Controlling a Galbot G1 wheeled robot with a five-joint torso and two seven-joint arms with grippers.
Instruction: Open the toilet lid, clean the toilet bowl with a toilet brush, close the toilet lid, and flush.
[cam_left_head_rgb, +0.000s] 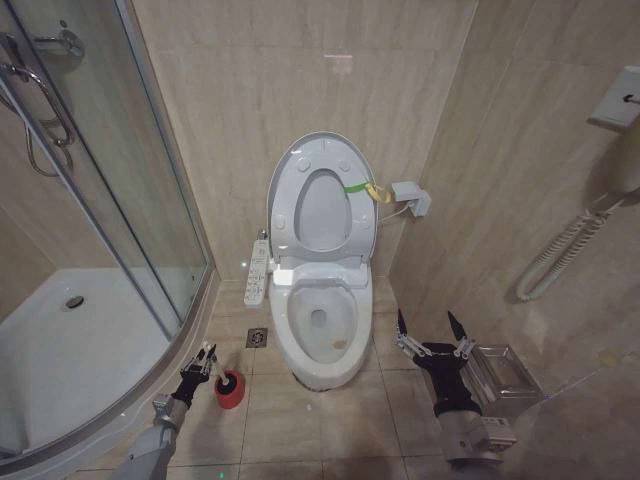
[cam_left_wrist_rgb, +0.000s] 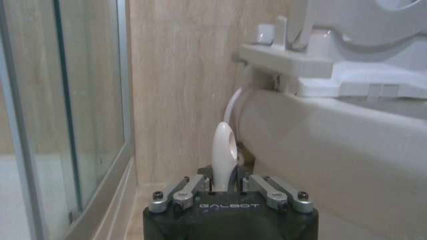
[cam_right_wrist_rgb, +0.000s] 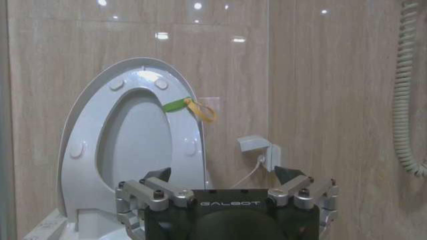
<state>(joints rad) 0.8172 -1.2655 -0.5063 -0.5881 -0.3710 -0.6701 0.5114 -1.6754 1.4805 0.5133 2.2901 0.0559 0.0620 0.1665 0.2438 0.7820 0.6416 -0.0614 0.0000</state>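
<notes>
The toilet lid (cam_left_head_rgb: 320, 215) stands raised against the back wall with the ring seat (cam_left_head_rgb: 285, 220) up in front of it. A yellow-green band (cam_left_head_rgb: 362, 187) hangs at its edge. Below lies the open toilet bowl (cam_left_head_rgb: 320, 322), with the button panel (cam_left_head_rgb: 257, 272) on its left side. My left gripper (cam_left_head_rgb: 203, 358) is low at the bowl's left, shut on the toilet brush's pale handle (cam_left_wrist_rgb: 223, 150). The brush's dark head (cam_left_head_rgb: 229, 379) sits in the red holder cup (cam_left_head_rgb: 230, 393). My right gripper (cam_left_head_rgb: 430, 328) hangs open and empty to the right of the bowl, facing the lid (cam_right_wrist_rgb: 133, 140).
A curved glass shower enclosure (cam_left_head_rgb: 110, 200) and its white tray (cam_left_head_rgb: 60, 350) are close on the left. A floor drain (cam_left_head_rgb: 257, 337) lies beside the bowl. A wall box (cam_left_head_rgb: 410, 195) with a cable, a coiled cord (cam_left_head_rgb: 560, 255) and a clear plastic box (cam_left_head_rgb: 500, 372) line the right wall.
</notes>
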